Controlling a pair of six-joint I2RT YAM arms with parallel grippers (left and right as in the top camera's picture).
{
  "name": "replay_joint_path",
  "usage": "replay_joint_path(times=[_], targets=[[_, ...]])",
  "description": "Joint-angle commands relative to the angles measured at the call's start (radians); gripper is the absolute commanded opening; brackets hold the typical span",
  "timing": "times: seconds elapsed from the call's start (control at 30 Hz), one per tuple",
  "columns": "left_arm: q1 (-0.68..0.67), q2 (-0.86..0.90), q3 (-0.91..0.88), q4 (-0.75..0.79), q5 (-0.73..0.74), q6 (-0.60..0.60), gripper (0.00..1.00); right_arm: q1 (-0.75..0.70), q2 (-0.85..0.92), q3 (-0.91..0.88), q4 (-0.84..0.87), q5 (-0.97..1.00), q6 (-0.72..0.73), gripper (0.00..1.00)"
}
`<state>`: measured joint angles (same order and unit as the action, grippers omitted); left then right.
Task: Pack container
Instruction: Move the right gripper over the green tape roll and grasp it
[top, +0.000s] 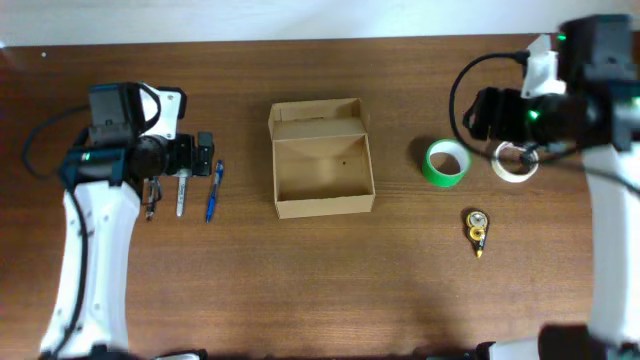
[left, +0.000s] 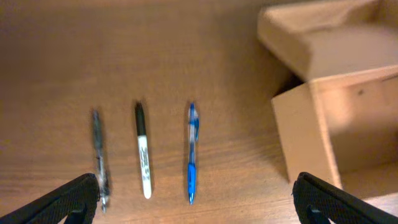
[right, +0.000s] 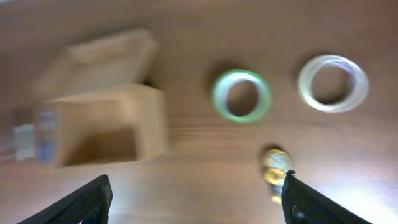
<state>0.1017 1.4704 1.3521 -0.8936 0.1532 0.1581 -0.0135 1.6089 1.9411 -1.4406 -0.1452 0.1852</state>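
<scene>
The container (top: 322, 160) is an open tan cardboard box at the table's middle, its flap lid folded back at the far side; nothing shows inside it. It also shows in the left wrist view (left: 311, 124) and, blurred, in the right wrist view (right: 106, 118). My left gripper (top: 204, 155) is open and empty (left: 199, 205), above three pens left of the box: a grey pen (left: 98, 152), a white marker (left: 142, 149) and a blue pen (left: 191, 152). My right gripper (top: 480, 113) is open and empty (right: 196, 202), raised to the right of the box near a green tape roll (top: 446, 162).
A clear tape roll (top: 515, 162) lies right of the green one (right: 241, 94) and also shows in the right wrist view (right: 333, 82). A small yellow and silver object (top: 477, 228) lies nearer the front, also in the right wrist view (right: 275, 167). The table is brown wood.
</scene>
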Motion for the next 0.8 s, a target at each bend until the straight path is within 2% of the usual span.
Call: replay_joint_path(times=[0.0, 0.37, 0.77], targets=[[0.009, 0.048, 0.024, -0.005, 0.006, 0.02, 0.99, -0.011, 0.125, 0.014, 0.0, 0.212, 0.034, 0.85], [0.009, 0.073, 0.024, -0.028, -0.03, 0.02, 0.99, -0.053, 0.455, 0.011, 0.064, 0.198, 0.057, 0.84], [0.009, 0.073, 0.024, -0.028, -0.03, 0.02, 0.99, -0.053, 0.618, 0.001, 0.116, 0.109, 0.059, 0.68]])
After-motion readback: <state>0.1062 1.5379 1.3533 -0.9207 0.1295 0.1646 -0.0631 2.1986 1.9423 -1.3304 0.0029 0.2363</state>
